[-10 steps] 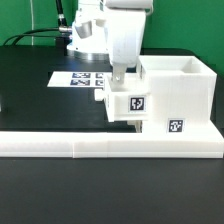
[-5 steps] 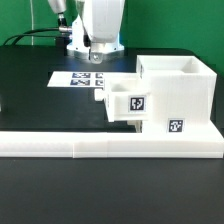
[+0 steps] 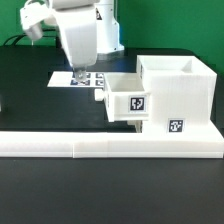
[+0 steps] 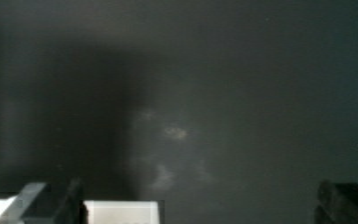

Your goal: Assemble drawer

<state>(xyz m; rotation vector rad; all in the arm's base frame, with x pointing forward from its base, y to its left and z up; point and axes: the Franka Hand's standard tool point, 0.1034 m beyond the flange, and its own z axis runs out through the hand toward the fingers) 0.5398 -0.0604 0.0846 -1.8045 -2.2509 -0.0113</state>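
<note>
White plastic makes up the drawer (image 3: 172,97), a tall box that sits on the black table (image 3: 30,100) at the exterior view's right, with a small tray (image 3: 128,100) sticking out of its side and showing a square black-and-white tag. Just in front of it lies a long low white rail (image 3: 100,145). The gripper (image 3: 79,76) hangs over the bare table, away from the drawer, its fingers (image 4: 48,203) spread wide and holding nothing.

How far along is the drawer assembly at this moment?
Done: one tray sits partly inserted in the drawer shell, still sticking out. In hand: nothing; the gripper hangs over the bare table, jaws open in the wrist view. Left: pushing that tray home; no second tray is visible.
</note>
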